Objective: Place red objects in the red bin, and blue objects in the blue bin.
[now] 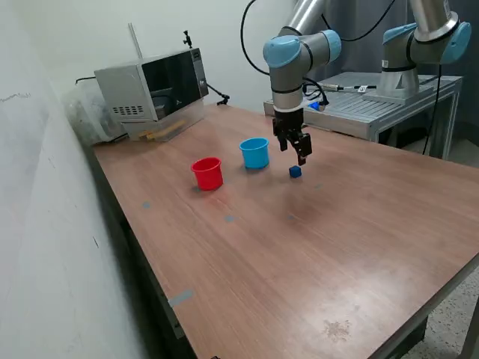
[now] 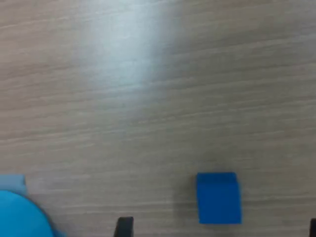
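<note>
- two-finger gripper (image 1: 301, 152) hovers just above small dark blue cube (image 1: 295, 172), jaws apart, empty
- light blue plastic cup (image 1: 254, 152) near cube; red plastic cup (image 1: 207, 173) beside it on wooden table (image 1: 337, 247)

UR5e arm (image 1: 299, 45): silver-grey metal tube links, joints capped in light blue plastic. Wrist section was a short silver-grey cylinder below a blue-capped joint. Black cables looped from the upper arm. Gripper (image 1: 298, 152) was black, compact, two fingers, small against the wrist. In the wrist view only two dark finger tips (image 2: 124, 226) showed at the picture's edge, blurred; no markings or screws could be made out.
</note>
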Action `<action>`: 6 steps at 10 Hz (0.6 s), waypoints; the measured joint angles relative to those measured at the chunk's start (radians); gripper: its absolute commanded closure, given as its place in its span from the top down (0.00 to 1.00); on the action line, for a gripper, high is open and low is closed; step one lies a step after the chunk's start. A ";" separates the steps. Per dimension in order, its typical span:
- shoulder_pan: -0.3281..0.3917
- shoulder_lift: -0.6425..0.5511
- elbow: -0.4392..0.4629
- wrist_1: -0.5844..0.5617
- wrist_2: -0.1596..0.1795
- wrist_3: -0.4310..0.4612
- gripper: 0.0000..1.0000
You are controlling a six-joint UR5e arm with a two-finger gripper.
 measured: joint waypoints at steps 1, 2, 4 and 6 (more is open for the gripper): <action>-0.012 0.005 0.003 0.000 0.000 -0.006 1.00; -0.020 0.009 0.007 0.000 0.000 -0.014 1.00; -0.030 0.017 0.015 -0.001 -0.001 -0.027 1.00; -0.031 0.021 0.018 -0.001 -0.001 -0.034 1.00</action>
